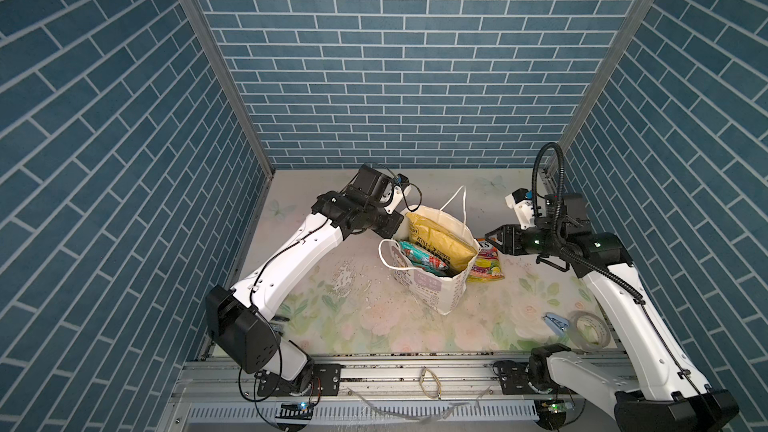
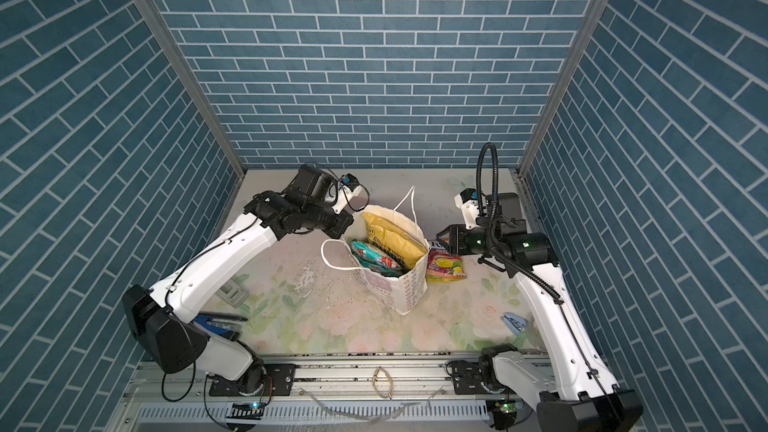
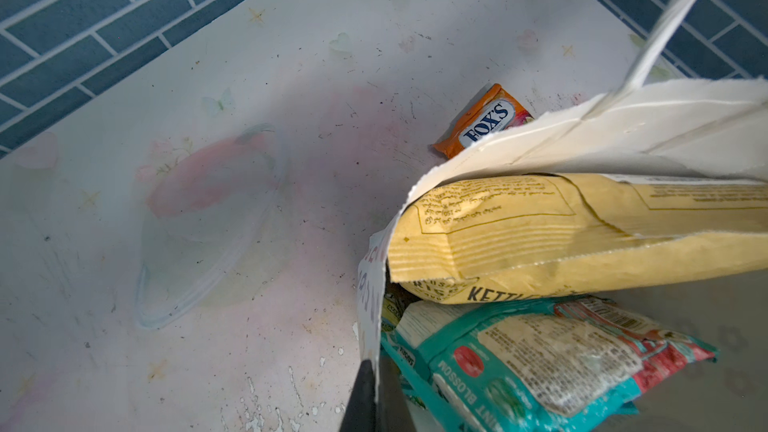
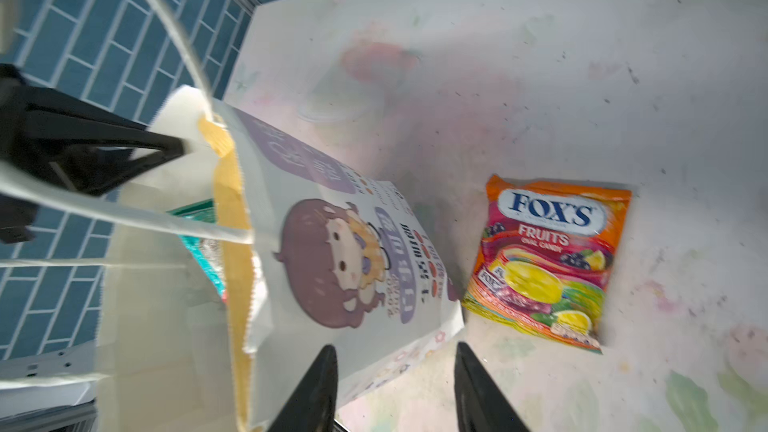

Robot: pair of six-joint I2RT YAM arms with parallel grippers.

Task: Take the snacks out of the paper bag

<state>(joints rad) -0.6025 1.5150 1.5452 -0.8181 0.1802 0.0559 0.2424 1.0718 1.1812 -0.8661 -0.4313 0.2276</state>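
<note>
**First:** Jaws on our left arm (image 1: 291, 259) are clamped shut on the paper bag (image 1: 440, 292). They pinch the rim at the far left corner of its mouth. The right wrist view shows one black fingertip (image 4: 166, 145) pressed against the white inner wall.

**Second:** Agreed. Our right jaws stand partly open and hold nothing. Where do the snacks lie from them?

**First:** The bag stands upright on the desk (image 1: 332, 317) with its mouth open. Inside it, just past our left jaws, the yellow chips bag (image 1: 440, 238) stands against the far right wall with its top at the rim. A teal pouch (image 1: 419, 259) lies beside it, nearer the left wall.

**Second:** The orange FOX'S pouch (image 4: 548, 259) lies flat on the desk, just beside the bag's right wall. It is ahead of our right jaws and off to one side, not between them.

**First:** Poses, then. Our left arm climbs from its base at the near left, and its wrist bends toward the bag's mouth.

**Second:** Our right arm (image 1: 623, 309) rises from the near right with its wrist turned toward the bag. The jaws point at the printed right wall and are close to it. Whether they touch it, we cannot tell.
</note>
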